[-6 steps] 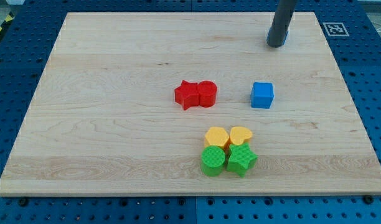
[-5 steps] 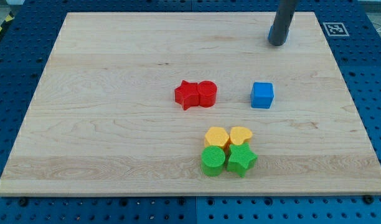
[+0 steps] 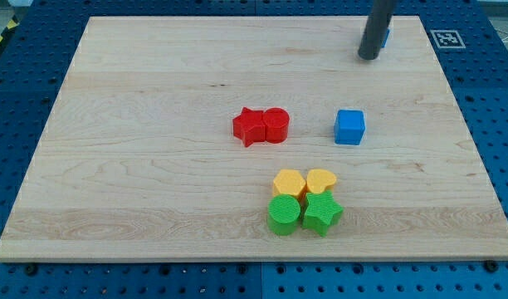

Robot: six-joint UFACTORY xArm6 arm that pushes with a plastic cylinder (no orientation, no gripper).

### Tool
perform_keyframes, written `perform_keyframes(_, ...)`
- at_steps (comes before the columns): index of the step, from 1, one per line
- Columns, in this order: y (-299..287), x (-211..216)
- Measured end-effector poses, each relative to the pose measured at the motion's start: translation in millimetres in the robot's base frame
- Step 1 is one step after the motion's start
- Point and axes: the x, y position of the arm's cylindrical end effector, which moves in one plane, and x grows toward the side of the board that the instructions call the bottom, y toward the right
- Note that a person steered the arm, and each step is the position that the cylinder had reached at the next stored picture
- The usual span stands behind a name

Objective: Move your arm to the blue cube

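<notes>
The blue cube (image 3: 349, 127) sits right of the board's middle. My tip (image 3: 369, 57) rests on the board near the view's top right, well above the cube and slightly to its right, not touching it. A second blue block (image 3: 386, 36) peeks out from behind the rod; most of it is hidden and its shape cannot be made out.
A red star (image 3: 249, 126) and a red cylinder (image 3: 276, 124) touch each other left of the cube. Below the cube, a yellow block (image 3: 287, 182), a yellow heart (image 3: 321, 179), a green cylinder (image 3: 284, 215) and a green star (image 3: 321, 213) form a tight cluster. A printed marker (image 3: 446, 37) lies off the board's top right corner.
My tip has crept slightly toward the view's top. More of the blue block behind the rod shows. The other blocks have not moved.
</notes>
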Motion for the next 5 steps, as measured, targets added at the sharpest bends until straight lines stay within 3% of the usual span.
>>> perform_keyframes(3,-80.7,103.7)
perform_keyframes(5,-90.4,155.3)
